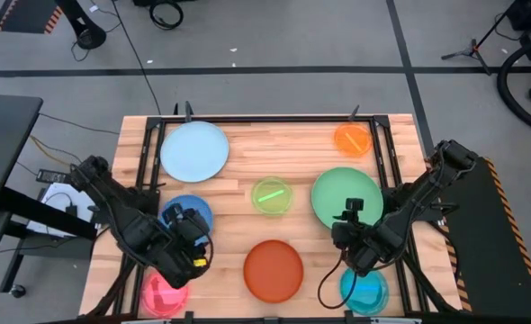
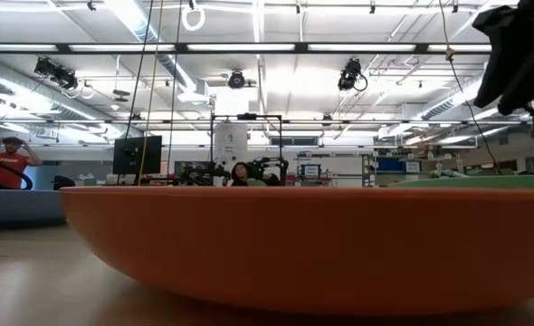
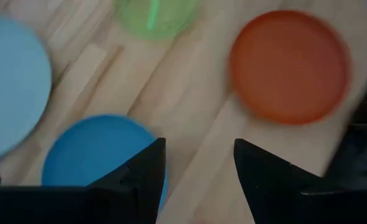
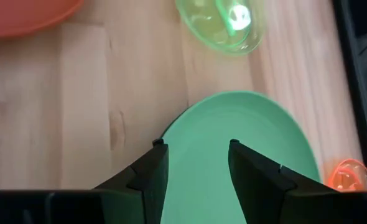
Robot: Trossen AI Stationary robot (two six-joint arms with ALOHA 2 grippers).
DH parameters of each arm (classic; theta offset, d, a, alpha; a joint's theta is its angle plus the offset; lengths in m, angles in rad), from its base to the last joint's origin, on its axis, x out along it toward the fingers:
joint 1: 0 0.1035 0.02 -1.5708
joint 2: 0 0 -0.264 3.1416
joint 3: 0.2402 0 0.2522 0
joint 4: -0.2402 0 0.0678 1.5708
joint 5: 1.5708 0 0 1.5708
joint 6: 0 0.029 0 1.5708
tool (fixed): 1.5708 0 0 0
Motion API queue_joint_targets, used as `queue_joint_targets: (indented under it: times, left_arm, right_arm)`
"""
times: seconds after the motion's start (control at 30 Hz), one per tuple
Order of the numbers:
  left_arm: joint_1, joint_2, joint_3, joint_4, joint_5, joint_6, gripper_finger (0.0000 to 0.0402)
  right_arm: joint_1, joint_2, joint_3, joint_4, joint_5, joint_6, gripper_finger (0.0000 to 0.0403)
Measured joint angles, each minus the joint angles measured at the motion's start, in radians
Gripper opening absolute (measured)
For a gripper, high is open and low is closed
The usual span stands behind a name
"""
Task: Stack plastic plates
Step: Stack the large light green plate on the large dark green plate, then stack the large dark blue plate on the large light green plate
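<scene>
Red-orange plate (image 2: 312, 249) fills the low view, lying alone on the tabletop (image 1: 292, 148). Right gripper (image 4: 193, 163), jaws parted and empty, hovers over the green plate (image 4: 239, 146); best to straddle its near rim squarely. Left gripper (image 3: 199, 163), likewise parted and empty, hangs beside the blue plate (image 3: 90, 149).

Bare desk (image 1: 292, 148) is left between the light blue plate (image 1: 194, 150) and the small orange plate (image 1: 353, 139). The middle is taken up by the lime plate (image 1: 272, 195), the near edge by the red-orange plate (image 1: 273, 270). A narrow strip of wood is left between the two.
</scene>
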Motion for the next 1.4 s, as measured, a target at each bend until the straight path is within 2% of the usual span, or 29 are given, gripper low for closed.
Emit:
queue_joint_targets:
  times: [0.2, 0.33, 0.47, 0.7, 0.83, 0.97, 1.13, 1.27, 1.4]
  left_arm:
    - [-0.006, -0.001, -0.196, 0.103, 0.101, -0.136, 0.0215]
    - [-0.004, -0.002, -0.314, 0.236, 0.137, -0.145, 0.0236]
    - [-0.004, -0.001, -0.379, 0.314, 0.15, -0.145, 0.0257]
    - [-0.006, 0.009, -0.39, 0.363, 0.162, -0.071, 0.0258]
    - [-0.006, 0.063, -0.39, 0.45, 0.15, 0.008, 0.0245]
    - [-0.03, 0.128, -0.39, 0.427, 0.158, 0.019, 0.0239]
    - [-0.077, 0.148, -0.39, 0.37, 0.156, -0.065, 0.0238]
    - [-0.123, 0.148, -0.39, 0.331, 0.102, -0.131, 0.0238]
    - [-0.161, 0.147, -0.43, 0.336, 0.101, -0.195, 0.0238]
  right_arm:
    - [0.0, 0.0, 0.0, 0.021, 0.007, -0.005, 0.0174]
    - [0.0, 0.0, 0.0, 0.024, 0.01, -0.007, 0.0174]
    - [-0.009, 0.0, 0.0, 0.024, 0.01, -0.018, 0.0174]
    - [-0.045, 0.0, 0.0, 0.029, 0.011, -0.054, 0.0174]
    - [-0.05, 0.0, 0.0, 0.029, 0.035, -0.061, 0.0174]
    - [-0.05, 0.0, 0.0, 0.03, 0.063, -0.084, 0.0174]
    - [-0.053, 0.0, 0.0, 0.036, 0.062, -0.121, 0.0174]
    - [-0.054, 0.0, 0.0, 0.057, 0.062, -0.129, 0.0174]
    - [-0.054, 0.0, 0.0, 0.097, 0.069, -0.13, 0.0174]
